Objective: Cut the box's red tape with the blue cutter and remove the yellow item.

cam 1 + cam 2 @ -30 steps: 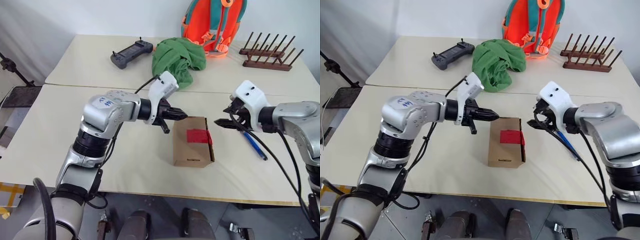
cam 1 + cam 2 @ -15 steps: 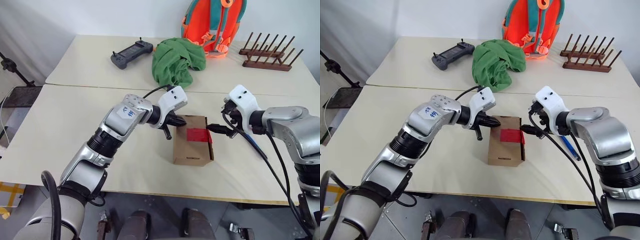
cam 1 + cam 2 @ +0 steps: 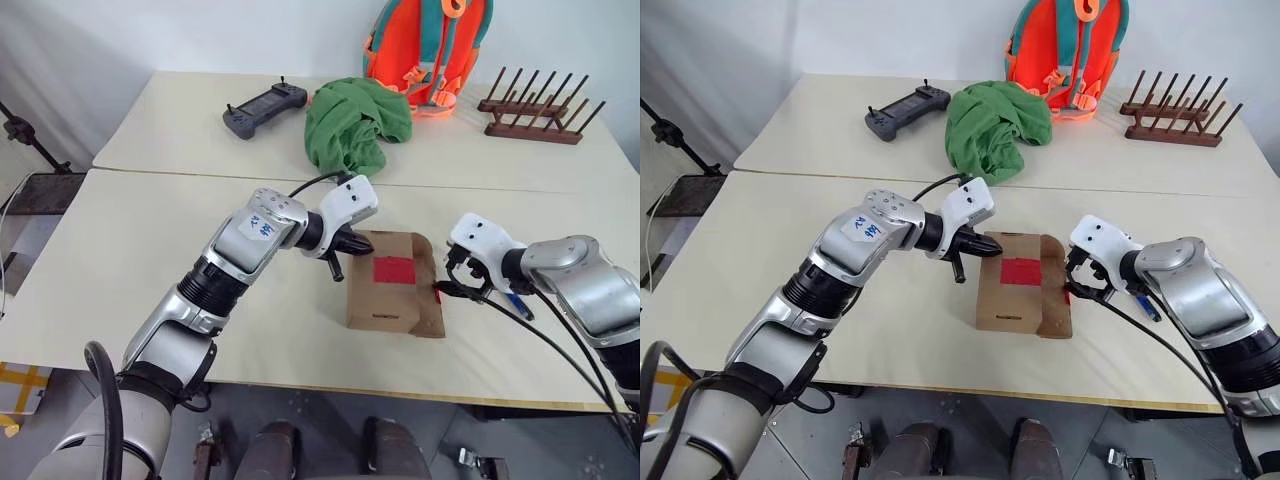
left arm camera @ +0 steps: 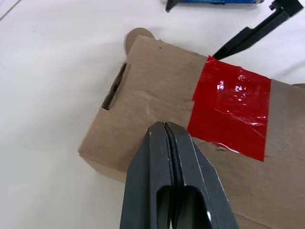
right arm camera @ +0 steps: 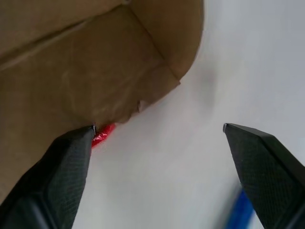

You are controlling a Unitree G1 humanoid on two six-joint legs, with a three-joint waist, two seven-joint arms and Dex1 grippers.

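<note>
My right gripper (image 3: 447, 290) spread wide at the box's (image 3: 385, 300) flap, centre right of frame, my left gripper (image 3: 358, 240) pressed shut on its top beside the red tape (image 3: 394, 270), blue cutter (image 3: 516, 300) right of the box, green cloth (image 3: 355, 120) beyond

One box (image 3: 385, 293); one cutter (image 3: 519, 301); one cloth (image 3: 355, 120); two tables (image 3: 120, 240).

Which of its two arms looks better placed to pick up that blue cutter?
Probably the right. Its end effector is open and close to the blue cutter, which lies just beyond it. The left end effector is shut and rests against the box on the far side.
</note>
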